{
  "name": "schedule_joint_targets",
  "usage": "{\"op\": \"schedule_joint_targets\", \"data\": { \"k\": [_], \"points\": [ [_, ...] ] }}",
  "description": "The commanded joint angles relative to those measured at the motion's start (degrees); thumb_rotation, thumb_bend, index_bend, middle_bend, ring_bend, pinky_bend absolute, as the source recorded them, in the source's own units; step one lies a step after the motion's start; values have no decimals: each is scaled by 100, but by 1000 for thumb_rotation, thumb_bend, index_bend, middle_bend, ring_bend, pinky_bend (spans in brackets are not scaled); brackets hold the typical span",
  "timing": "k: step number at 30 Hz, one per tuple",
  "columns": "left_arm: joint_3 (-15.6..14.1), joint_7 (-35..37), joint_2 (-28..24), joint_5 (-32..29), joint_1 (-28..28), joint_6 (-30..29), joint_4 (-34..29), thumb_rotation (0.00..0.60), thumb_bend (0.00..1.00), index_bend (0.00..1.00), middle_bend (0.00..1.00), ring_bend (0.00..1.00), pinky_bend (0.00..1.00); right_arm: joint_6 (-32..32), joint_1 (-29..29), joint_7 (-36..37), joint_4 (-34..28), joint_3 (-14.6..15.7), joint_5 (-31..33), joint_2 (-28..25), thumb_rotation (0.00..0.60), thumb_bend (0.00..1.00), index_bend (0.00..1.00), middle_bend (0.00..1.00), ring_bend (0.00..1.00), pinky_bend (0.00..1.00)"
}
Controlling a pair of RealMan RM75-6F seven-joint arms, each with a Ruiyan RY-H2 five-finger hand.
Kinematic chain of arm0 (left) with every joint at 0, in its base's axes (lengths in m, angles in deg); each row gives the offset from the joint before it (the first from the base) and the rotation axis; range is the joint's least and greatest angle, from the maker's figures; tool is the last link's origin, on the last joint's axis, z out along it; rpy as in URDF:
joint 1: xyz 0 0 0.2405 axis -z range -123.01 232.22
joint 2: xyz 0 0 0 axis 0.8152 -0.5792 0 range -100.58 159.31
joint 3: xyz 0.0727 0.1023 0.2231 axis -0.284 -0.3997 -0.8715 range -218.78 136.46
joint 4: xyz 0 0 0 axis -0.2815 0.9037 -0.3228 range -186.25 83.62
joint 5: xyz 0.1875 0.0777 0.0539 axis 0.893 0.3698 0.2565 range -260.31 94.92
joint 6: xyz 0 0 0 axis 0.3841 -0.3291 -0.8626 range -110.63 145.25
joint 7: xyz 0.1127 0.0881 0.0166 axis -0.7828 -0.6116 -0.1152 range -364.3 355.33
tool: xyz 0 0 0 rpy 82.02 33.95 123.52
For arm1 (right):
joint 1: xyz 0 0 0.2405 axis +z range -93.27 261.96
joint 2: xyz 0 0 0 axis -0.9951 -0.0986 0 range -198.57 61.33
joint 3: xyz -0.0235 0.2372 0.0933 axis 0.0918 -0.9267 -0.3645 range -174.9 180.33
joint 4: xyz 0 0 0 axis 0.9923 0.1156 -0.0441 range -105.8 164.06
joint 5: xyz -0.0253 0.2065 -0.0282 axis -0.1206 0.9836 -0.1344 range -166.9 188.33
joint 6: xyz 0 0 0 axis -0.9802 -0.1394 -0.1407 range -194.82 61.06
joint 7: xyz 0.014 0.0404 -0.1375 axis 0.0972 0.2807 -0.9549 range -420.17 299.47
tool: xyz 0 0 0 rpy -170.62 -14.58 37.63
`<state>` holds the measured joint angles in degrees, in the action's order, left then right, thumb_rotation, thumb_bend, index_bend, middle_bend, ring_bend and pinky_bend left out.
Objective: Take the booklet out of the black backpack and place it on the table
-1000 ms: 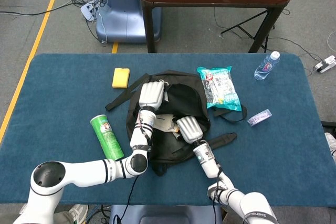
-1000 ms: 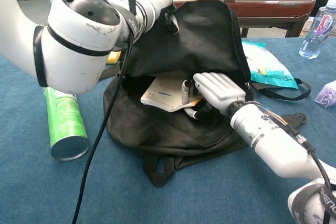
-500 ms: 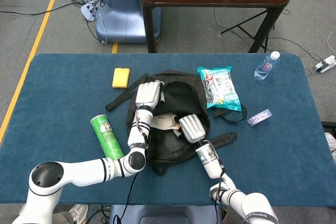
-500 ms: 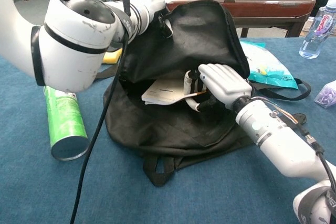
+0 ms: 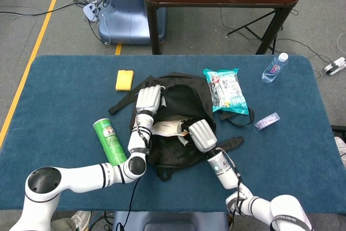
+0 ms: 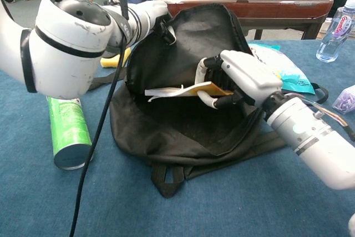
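The blue bench (image 5: 65,96) stands on grey floor (image 5: 48,31). At frame centre, the left robot hand (image 5: 148,99) grips the black backpack (image 6: 183,131) rim; the right robot hand (image 6: 244,76) pinches the booklet (image 6: 186,89), lifted in its opening.

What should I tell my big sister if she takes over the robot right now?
Left hand holds the black backpack open by its top edge.
Right hand grips the booklet, which is lifted inside the opening, not clear of the bag.
Done: bag opened, booklet grasped and raised.
Left: draw the booklet fully out and lay it on the blue table. The green can lies beside the bag.
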<state>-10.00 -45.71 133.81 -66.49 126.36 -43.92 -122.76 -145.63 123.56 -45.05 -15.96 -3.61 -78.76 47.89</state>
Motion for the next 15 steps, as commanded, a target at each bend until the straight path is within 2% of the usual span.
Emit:
{"op": "schedule_joint_targets", "data": {
  "k": [1, 8, 15],
  "points": [
    [-48, 1, -51, 7, -61, -31, -68, 600, 781, 606, 365, 272, 39, -479, -293, -332, -1549, 94, -246, -1028, 600, 554, 867, 643, 555, 542],
    [-179, 27, -233, 15, -281, -121, -372, 600, 780, 596, 365, 272, 40, -864, -631, -754, -3714, -47, -346, -2482, 600, 554, 867, 644, 564, 542],
    [-384, 139, -541, 119, -595, -77, -861, 600, 762, 562, 365, 272, 40, -1199, -955, -923, -4924, -415, -222, -3601, 600, 554, 867, 644, 567, 547]
  ]
}}
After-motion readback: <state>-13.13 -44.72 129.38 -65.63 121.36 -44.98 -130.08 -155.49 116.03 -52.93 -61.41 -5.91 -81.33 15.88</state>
